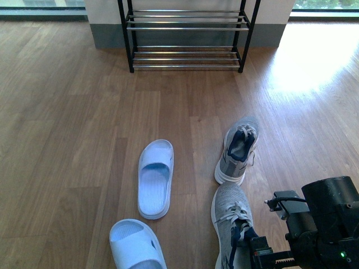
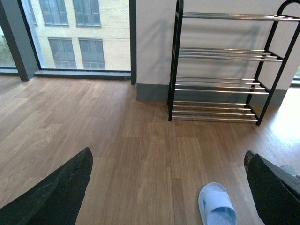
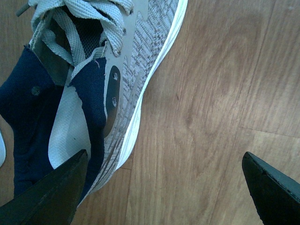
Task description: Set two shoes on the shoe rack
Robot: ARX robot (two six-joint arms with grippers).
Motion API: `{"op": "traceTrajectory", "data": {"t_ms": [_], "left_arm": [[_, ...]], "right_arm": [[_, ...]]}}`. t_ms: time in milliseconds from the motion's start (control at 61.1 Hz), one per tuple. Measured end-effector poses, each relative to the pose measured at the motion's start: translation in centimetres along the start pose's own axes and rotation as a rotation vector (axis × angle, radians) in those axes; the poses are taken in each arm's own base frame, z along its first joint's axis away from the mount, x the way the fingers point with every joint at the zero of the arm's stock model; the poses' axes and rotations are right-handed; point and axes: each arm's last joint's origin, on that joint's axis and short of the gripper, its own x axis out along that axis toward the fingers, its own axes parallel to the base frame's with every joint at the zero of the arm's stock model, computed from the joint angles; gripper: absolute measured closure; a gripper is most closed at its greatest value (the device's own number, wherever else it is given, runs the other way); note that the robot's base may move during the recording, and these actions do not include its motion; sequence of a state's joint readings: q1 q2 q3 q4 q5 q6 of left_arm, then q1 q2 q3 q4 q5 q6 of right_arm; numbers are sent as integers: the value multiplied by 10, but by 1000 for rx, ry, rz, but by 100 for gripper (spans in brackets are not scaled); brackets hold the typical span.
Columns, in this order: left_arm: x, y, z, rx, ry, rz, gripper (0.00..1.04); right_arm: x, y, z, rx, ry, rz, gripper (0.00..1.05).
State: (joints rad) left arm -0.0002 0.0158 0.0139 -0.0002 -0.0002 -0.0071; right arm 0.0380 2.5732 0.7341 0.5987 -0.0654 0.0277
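Note:
The shoe rack (image 1: 188,25) stands against the far wall; the left wrist view shows its chrome tiers (image 2: 225,52) with nothing on them. Both gray sneakers lie on the wooden floor. One (image 1: 238,148) is mid-floor with its toe toward the rack, and the other (image 1: 233,224) is nearer, beside my right arm (image 1: 322,218). My right gripper (image 3: 165,157) is open low over that nearer sneaker (image 3: 136,70). One finger (image 3: 51,197) is over its navy-lined heel side and the other (image 3: 276,187) is over bare floor. My left gripper (image 2: 168,152) hangs open above the floor, holding nothing.
Two pale blue slide sandals lie left of the sneakers, one (image 1: 155,176) mid-floor and one (image 1: 136,246) at the near edge; one slide (image 2: 216,206) shows under the left gripper. Windows run along the far wall. Sunlight glares on the floor right of the rack.

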Motion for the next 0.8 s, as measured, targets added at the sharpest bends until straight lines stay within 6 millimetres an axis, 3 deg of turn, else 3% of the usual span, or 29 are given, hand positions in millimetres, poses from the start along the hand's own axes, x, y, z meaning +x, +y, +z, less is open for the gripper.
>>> {"op": "traceTrajectory", "data": {"t_ms": [229, 590, 803], "left_arm": [[0, 0, 0, 0, 0, 0, 9], [0, 0, 0, 0, 0, 0, 9], [0, 0, 0, 0, 0, 0, 9]], "right_arm": [[8, 0, -1, 11, 21, 30, 9], [40, -7, 2, 39, 4, 52, 9], [48, -9, 5, 55, -6, 93, 48]]}}
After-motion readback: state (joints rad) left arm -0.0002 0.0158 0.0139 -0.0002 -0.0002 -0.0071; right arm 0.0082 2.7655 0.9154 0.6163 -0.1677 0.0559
